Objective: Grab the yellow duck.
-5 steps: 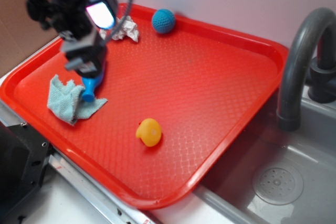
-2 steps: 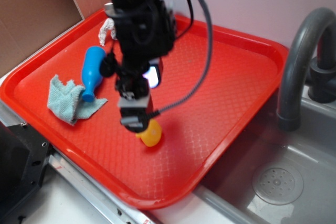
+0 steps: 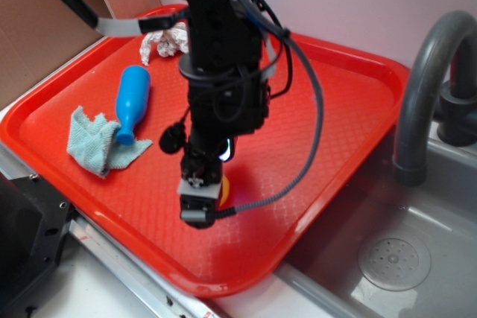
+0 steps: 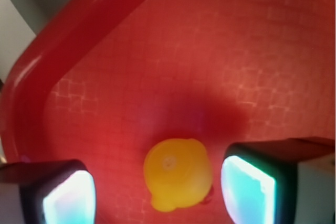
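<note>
Yellow duck (image 4: 178, 181) sits on the red tray (image 4: 220, 51) between the claw's (image 4: 157, 187) spread fingers (image 4: 247, 184), nearer the right one. Positioning step; next it likely needs lowering, then closing.

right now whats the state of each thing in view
gripper: open, jaws either side of the duck, not touching it
yellow duck: resting on the tray, ungrasped
red tray: flat beside the sink
blue bottle: lying on its side, neck on the cloth
light blue cloth: crumpled
white wrapper: crumpled, by the far rim
faucet: no water running
</note>
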`<state>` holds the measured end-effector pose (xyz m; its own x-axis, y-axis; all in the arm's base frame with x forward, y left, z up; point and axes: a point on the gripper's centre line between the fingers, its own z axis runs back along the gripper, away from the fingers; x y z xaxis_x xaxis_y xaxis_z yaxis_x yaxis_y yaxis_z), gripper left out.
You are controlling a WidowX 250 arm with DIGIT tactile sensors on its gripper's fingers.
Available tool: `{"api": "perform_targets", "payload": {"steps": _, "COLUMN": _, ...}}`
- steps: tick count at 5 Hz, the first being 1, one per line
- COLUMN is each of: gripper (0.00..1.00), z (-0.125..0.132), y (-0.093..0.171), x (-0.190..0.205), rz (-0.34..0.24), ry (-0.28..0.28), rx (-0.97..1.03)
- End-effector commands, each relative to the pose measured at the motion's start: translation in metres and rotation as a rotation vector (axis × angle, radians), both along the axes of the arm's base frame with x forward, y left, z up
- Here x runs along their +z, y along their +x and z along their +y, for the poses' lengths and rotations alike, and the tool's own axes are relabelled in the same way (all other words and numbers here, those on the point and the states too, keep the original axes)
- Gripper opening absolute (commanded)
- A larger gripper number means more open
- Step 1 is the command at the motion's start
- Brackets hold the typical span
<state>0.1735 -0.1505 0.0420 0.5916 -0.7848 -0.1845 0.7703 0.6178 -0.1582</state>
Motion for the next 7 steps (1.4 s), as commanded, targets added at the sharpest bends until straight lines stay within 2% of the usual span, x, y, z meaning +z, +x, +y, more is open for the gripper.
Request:
{"api": "perform_targets", "payload": {"steps": 1, "gripper": 1.00, "z": 0.001, "y": -0.012, "x": -0.005, "rz": 0.032, "ry": 0.068, "rx": 0.088}}
{"api": "perform_targets", "payload": {"steps": 2, "gripper": 1.00, "z": 0.001, "y": -0.012, "x": -0.011, "rz": 0.055, "ry": 0.111, "rx": 0.117}}
{"api": "perform_targets", "payload": {"steps": 3, "gripper": 0.00, "z": 0.002, "y": -0.011, "x": -0.015, "rz": 0.062, "ry": 0.167, "rx": 0.133}}
{"api": "perform_targets", "payload": {"steps": 4, "gripper": 0.00, "z": 0.002, "y": -0.010, "x": -0.018, "rz": 0.053, "ry": 0.206, "rx": 0.147}}
{"api": "perform_targets", "payload": {"steps": 5, "gripper": 0.00, "z": 0.005, "y": -0.006, "x": 0.003, "rz": -0.009, "ry": 0.245, "rx": 0.188}}
{"api": "perform_targets", "payload": {"steps": 6, "gripper": 0.00, "z": 0.027, "y": -0.008, "x": 0.053, "rz": -0.125, "ry": 0.113, "rx": 0.445}}
{"api": "perform_targets", "payload": {"steps": 7, "gripper": 0.00, "z": 0.053, "y": -0.012, "x": 0.101, "rz": -0.226, "ry": 0.059, "rx": 0.693}}
